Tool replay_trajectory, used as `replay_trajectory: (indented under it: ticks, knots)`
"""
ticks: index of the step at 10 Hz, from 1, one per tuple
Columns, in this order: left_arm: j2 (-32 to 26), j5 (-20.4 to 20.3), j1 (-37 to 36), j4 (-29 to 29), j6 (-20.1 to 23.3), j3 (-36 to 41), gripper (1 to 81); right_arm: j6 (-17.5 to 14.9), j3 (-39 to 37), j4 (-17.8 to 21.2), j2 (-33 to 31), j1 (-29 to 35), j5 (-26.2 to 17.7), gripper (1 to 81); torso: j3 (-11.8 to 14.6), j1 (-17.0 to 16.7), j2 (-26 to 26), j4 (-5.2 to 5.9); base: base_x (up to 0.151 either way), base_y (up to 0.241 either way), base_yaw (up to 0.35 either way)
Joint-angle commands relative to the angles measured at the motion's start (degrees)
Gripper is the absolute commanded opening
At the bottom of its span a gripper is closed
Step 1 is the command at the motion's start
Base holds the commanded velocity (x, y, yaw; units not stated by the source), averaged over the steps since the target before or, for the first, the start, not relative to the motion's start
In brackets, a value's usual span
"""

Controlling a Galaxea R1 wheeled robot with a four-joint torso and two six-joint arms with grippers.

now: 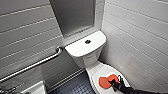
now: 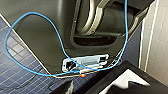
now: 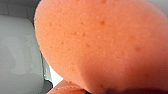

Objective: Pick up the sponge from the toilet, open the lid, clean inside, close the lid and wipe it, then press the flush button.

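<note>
The white toilet (image 1: 86, 50) stands in the corner, with the round dark flush button (image 1: 87, 41) on top of its tank. The oval lid (image 1: 100, 70) is down over the bowl. The orange-red sponge (image 1: 105, 82) is held up over the lid. My right gripper (image 1: 114, 82) reaches in from the lower right and is shut on the sponge's narrow middle. The sponge (image 3: 100, 45) looms very close in the right wrist view, with white toilet behind it. My left gripper (image 2: 82, 88) hangs low beside the robot's base over dark floor tiles, open and holding nothing.
A steel grab bar (image 1: 32, 65) runs along the left wall. White tiled wall (image 1: 140, 37) stands close on the toilet's right. Dark blue tiled floor (image 1: 75, 86) lies left of the bowl. A blue cable (image 2: 30, 22) loops over the robot's base.
</note>
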Motion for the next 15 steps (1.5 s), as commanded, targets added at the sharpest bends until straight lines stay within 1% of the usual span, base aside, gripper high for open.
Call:
replay_trajectory:
  ticks: [1,4,5,8,9,11,12,13,14,15]
  knots:
    - [-0.76,5.21,2.71,-0.15,-0.07,0.77,81.1,0.45,13.27,-0.30,-11.49,-4.39,8.17,1.0,0.00,0.00,0.00,0.00,0.000,0.000,0.000]
    - [-0.94,5.13,2.79,0.02,-0.07,0.69,81.1,0.54,19.32,-1.88,-15.88,-9.32,12.03,1.0,0.00,0.00,0.00,0.00,0.000,0.000,0.000]
    - [-0.68,5.12,2.71,0.11,0.11,0.69,81.1,0.46,22.49,-3.02,-17.82,-11.34,14.32,1.0,0.00,0.00,0.00,0.00,0.000,0.000,0.000]
    - [-0.41,5.12,2.62,0.20,0.37,0.78,81.1,0.54,27.79,-5.93,-20.65,-18.55,18.20,1.0,0.00,0.00,-0.02,0.00,0.000,0.000,0.000]
    - [-0.76,5.12,2.62,0.20,0.37,0.87,81.1,1.06,29.18,-7.41,-21.17,-21.09,18.82,1.0,0.00,0.00,-0.02,0.00,0.000,0.000,0.000]
    - [-0.76,5.12,2.62,0.29,0.46,0.87,81.1,3.70,31.75,-11.73,-22.32,-25.84,21.28,1.0,0.00,0.00,-0.02,0.00,0.000,0.000,0.000]
    - [-0.76,5.12,2.62,0.29,0.46,1.04,81.1,5.54,34.11,-14.53,-23.37,-28.12,23.12,1.0,0.00,0.00,-0.02,0.00,0.000,0.000,0.000]
    - [-0.58,5.12,2.61,0.29,0.46,1.04,81.1,5.20,36.32,-16.74,-23.64,-29.19,25.23,1.0,0.00,0.00,-0.02,0.00,0.000,0.000,0.000]
    - [-0.41,5.12,2.53,0.29,0.46,1.13,81.1,4.85,40.06,-18.76,-24.24,-29.37,27.42,1.0,0.00,0.00,-0.02,0.00,0.000,0.000,0.000]
    - [-0.41,5.12,2.53,0.38,0.55,1.13,81.1,2.43,44.28,-18.68,-24.86,-29.37,28.39,1.0,0.00,0.00,-0.05,0.00,0.000,0.000,0.000]
